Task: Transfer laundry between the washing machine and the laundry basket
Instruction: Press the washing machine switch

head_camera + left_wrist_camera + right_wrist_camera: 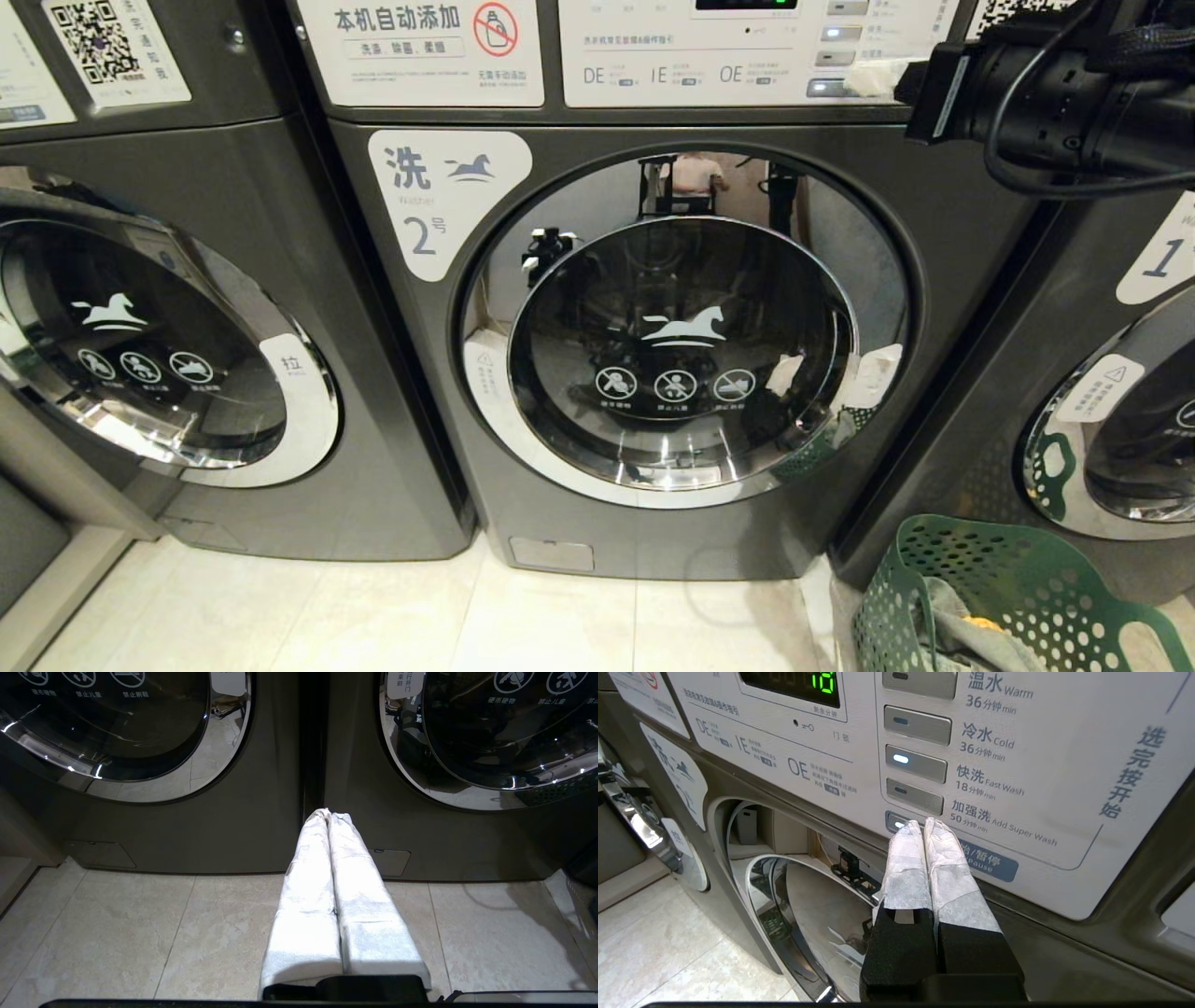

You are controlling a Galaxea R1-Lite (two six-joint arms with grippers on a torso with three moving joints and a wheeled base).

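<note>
Head view, left to right: an unnumbered washer (187, 355); centre, the washing machine (653, 373) labelled 2, door closed; lower right, the laundry basket (1008, 597) holding grey and orange laundry (962, 630); upper right, the right arm (1055, 93) at the control panel (728, 56). Only the left wrist view shows the left gripper (329, 814), fingers together, low over the floor tiles (140, 933). The right wrist view shows the right gripper (923, 823), fingers together, tips at the lowest button (896, 822).

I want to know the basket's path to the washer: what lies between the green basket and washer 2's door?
In the head view, only bare floor tile and washer 2's lower front separate the laundry basket from the shut door.
</note>
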